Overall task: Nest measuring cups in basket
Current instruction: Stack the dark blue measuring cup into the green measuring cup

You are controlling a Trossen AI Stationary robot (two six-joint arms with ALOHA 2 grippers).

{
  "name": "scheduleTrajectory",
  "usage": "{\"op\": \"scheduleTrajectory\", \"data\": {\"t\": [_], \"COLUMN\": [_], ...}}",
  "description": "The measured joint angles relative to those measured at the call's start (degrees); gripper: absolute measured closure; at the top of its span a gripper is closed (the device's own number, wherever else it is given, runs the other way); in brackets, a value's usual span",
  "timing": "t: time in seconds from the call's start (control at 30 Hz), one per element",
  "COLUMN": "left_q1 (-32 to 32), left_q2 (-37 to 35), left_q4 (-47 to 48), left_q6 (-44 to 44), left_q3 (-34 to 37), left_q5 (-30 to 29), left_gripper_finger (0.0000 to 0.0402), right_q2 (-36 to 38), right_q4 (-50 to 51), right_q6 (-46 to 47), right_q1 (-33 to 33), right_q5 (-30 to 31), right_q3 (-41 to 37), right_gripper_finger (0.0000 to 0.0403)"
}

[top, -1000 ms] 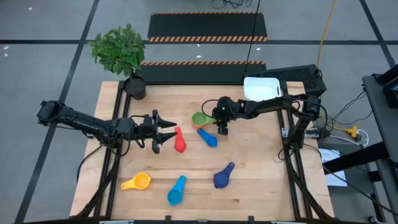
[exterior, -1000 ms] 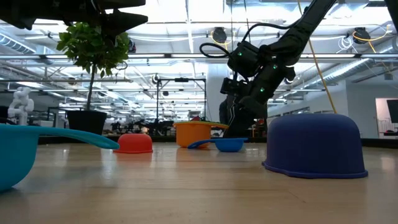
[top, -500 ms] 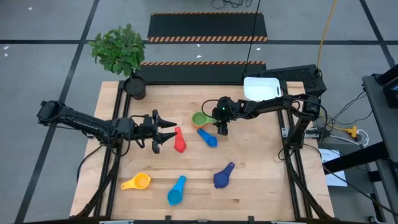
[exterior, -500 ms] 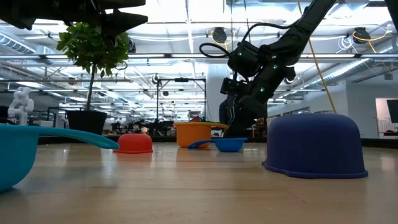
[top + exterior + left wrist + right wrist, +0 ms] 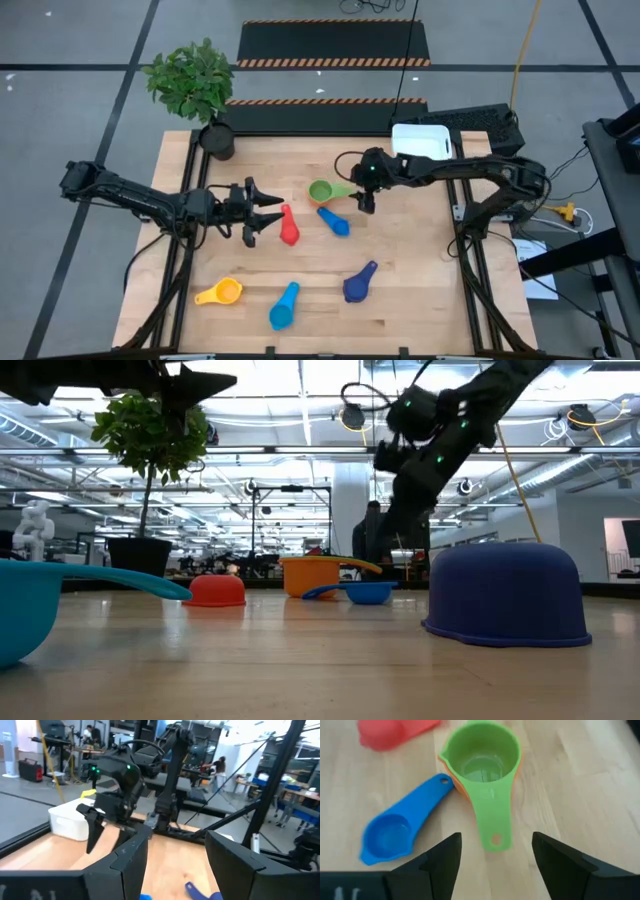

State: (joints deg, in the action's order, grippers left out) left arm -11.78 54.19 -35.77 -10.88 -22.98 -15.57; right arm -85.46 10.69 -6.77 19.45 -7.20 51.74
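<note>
Above green cup (image 5: 481, 767), right end effector (image 5: 495, 865) open, empty

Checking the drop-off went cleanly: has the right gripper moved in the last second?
Yes. The right gripper, open, has pulled back from the green cup toward the white basket, and in the low view it has lifted off the table.

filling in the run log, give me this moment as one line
right gripper: open, above green cup nested in orange cup | left gripper: open, waiting beside red cup | basket: no cups visible inside
</note>
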Motion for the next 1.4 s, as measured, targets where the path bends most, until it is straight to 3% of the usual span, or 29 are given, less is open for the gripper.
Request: {"op": "scheduleTrajectory", "data": {"t": [0.37, 0.63, 0.8, 0.93, 1.2, 1.4], "left_q1": [-5.24, -9.65, -11.38, -12.73, -14.06, -14.26], "left_q2": [0.02, 2.44, 6.7, 10.8, 21.59, 27.33], "left_q4": [-3.75, 8.73, 13.37, 13.01, 13.34, 17.42], "left_q6": [5.01, 5.92, 7.4, 7.75, 9.36, 9.29], "left_q3": [-1.21, -9.64, -16.33, -21.7, -29.53, -33.1], "left_q5": [0.02, -4.83, -7.48, -7.72, -7.63, -7.45], "left_gripper_finger": [0.0199, 0.0199, 0.0199, 0.0199, 0.0199, 0.0199], "right_q2": [12.26, 18.11, 19.44, 20.27, 20.77, 20.71], "right_q4": [-3.6, -8.78, -20.17, -22.5, -21.4, -14.51], "right_q6": [11.53, 18.38, 24.44, 27.93, 36.35, 42.51], "right_q1": [-7.44, -16.94, -23.81, -26.06, -34.17, -34.74], "right_q5": [-0.05, -0.13, 0.94, -3.46, -3.49, -1.76], "right_q3": [-6.68, -15.6, -24.12, -23.58, -20.82, -20.85], "right_gripper_finger": [0.0165, 0.0165, 0.0165, 0.0165, 0.0165, 0.0165]}}
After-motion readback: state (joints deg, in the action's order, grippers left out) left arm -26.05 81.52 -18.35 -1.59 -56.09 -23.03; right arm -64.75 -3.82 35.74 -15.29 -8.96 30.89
